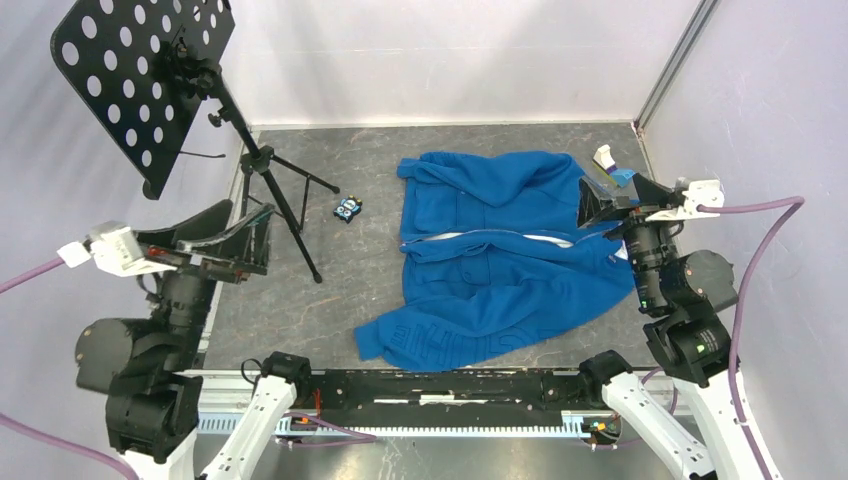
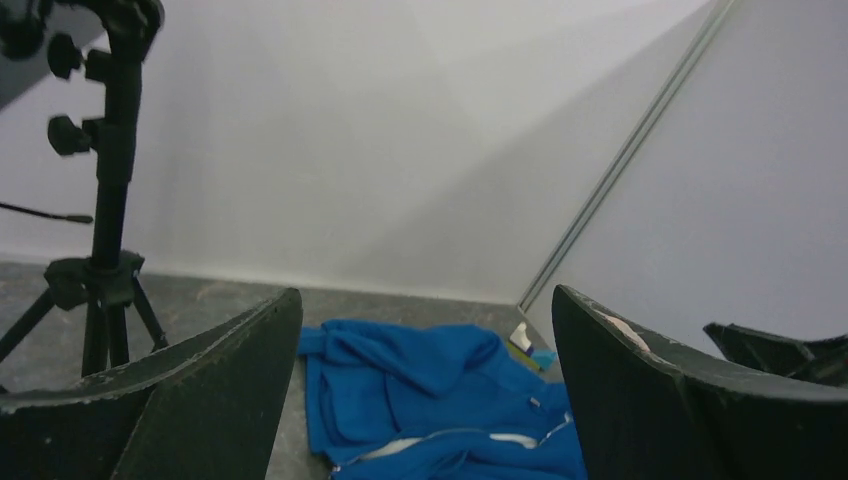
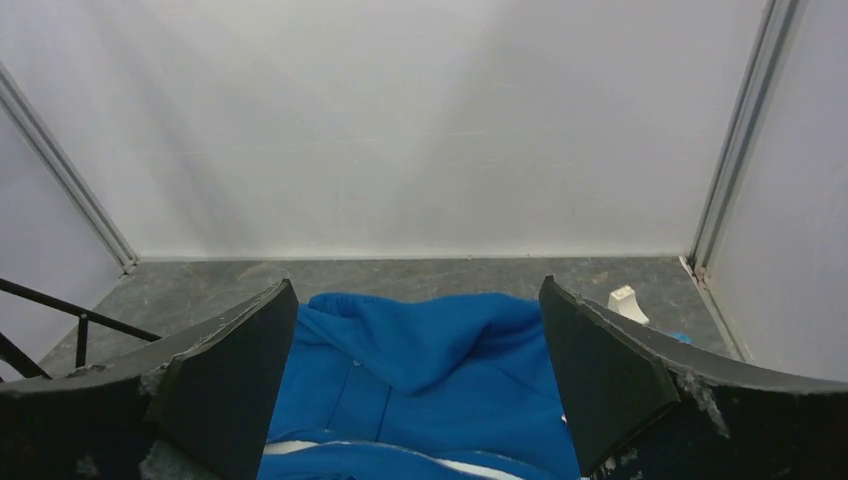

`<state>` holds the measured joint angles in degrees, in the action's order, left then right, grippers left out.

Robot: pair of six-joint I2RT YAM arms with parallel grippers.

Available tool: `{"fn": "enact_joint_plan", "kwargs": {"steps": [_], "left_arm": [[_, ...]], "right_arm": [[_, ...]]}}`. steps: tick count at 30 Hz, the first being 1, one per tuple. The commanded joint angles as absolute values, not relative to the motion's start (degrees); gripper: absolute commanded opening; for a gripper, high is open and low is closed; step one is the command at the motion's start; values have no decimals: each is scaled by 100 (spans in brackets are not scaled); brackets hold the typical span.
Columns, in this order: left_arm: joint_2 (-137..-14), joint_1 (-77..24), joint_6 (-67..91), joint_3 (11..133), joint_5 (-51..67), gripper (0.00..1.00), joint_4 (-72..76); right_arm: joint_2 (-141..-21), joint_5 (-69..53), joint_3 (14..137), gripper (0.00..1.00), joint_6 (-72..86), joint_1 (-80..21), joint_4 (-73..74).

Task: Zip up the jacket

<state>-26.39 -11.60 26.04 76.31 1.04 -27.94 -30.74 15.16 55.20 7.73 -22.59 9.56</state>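
Note:
The bright blue jacket [image 1: 500, 275] lies crumpled on the grey table, right of the middle. Its pale zipper [image 1: 500, 238] runs sideways across it, and the two front edges lie apart there with white lining showing. One sleeve trails toward the front edge. My left gripper [image 1: 245, 237] is open and empty, held off to the left, well away from the jacket. My right gripper [image 1: 615, 202] is open and empty, above the jacket's right edge. The jacket also shows in the left wrist view [image 2: 420, 380] and in the right wrist view [image 3: 430, 370], beyond the open jaws.
A black perforated music stand [image 1: 150, 70] on a tripod [image 1: 275, 185] stands at the back left. A small blue object [image 1: 347, 209] lies left of the jacket. A white piece [image 1: 605, 158] and a teal piece [image 1: 622, 177] sit at the back right, near the wall post.

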Motion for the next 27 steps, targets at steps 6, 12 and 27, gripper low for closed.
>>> {"fn": "enact_joint_plan", "kwargs": {"steps": [6,12,27], "left_arm": [[-2497,-1125,2648,6533,1126,100,-3613],[-2606,-1125,2808,5688,1954,100,-3958],[-4475,-2254,3209,4658,2191,96,-3092]], "right_arm": [[-3463,1704,4991,98,1068,-2237,1278],[-3368,958,3643,98,1562,-2241,611],[-6388,-1854,3244,89,2017,-3796,-1151]]}}
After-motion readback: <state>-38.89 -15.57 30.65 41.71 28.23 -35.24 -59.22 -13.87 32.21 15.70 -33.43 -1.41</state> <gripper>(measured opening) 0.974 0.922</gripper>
